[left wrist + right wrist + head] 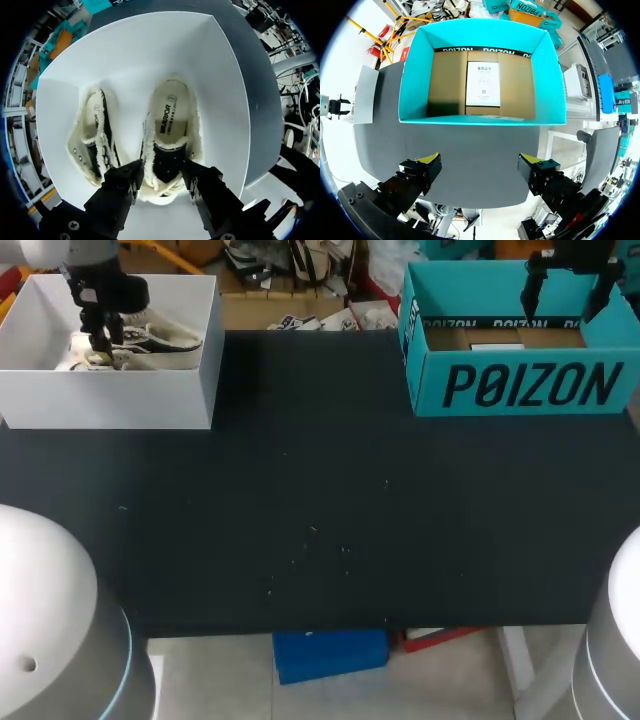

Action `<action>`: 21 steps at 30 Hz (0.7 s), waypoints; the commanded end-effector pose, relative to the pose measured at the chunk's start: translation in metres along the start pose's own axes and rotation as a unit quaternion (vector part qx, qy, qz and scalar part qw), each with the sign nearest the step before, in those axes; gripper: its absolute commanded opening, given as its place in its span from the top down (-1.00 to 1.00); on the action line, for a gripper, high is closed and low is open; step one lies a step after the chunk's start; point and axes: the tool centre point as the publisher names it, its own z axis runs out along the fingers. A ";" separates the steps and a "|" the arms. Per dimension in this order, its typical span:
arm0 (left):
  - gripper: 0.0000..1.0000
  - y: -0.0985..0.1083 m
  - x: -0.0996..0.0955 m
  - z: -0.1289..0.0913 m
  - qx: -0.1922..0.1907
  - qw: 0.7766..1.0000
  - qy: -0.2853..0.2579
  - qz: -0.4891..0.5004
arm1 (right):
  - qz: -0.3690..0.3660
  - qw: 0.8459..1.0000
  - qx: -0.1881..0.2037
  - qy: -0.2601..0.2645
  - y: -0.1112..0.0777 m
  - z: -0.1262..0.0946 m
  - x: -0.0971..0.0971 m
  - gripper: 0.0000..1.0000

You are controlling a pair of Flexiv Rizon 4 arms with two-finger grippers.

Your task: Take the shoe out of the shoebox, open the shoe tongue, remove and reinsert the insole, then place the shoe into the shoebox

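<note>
Shoe [170,125], print on its insole, is laid in the white box [220,100] and straddled by the left jaws; whether it is pinched cannot be told. Right jaws are held spread over the counter [470,155] by the teal shoebox [415,75] — lettered outside, white label [483,83] inside.

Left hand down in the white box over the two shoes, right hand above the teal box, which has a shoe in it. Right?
No shoe in the teal box: the right wrist view shows only a white sheet on its brown floor. The rest holds: left hand over two shoes in the white box, right hand above the teal box.
</note>
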 end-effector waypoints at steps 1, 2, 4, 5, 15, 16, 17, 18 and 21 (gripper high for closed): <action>0.03 0.000 -0.015 0.013 -0.005 1.000 0.006 0.002 | 0.000 1.000 0.000 0.000 0.000 0.000 0.000 -1.00; 0.02 0.000 -0.019 0.016 -0.006 1.000 0.007 0.000 | 0.000 1.000 0.000 0.000 0.000 0.000 0.000 -1.00; 0.03 -0.001 -0.023 0.016 -0.006 1.000 0.006 -0.001 | 0.000 1.000 0.000 0.000 0.000 0.000 0.000 -1.00; 0.03 -0.002 -0.026 0.017 -0.005 1.000 0.005 -0.001 | 0.000 1.000 0.000 0.000 0.000 0.000 0.000 -1.00; 0.05 -0.007 -0.043 0.037 -0.005 1.000 0.007 -0.003 | 0.000 1.000 0.000 0.000 0.000 0.000 0.000 -1.00; 0.05 -0.007 -0.043 0.041 -0.005 1.000 0.007 -0.002 | 0.000 1.000 0.000 0.000 0.000 0.000 0.000 -1.00; 0.06 -0.007 -0.045 0.043 -0.004 1.000 0.008 -0.004 | 0.000 1.000 0.000 0.000 0.000 0.000 0.000 -1.00; 0.06 -0.007 -0.046 0.046 -0.002 1.000 0.011 -0.010 | 0.000 1.000 0.000 0.000 0.000 0.000 0.000 -1.00; 0.07 -0.006 -0.047 0.052 -0.003 1.000 0.015 -0.015 | 0.000 1.000 0.000 0.000 0.000 0.000 0.000 -1.00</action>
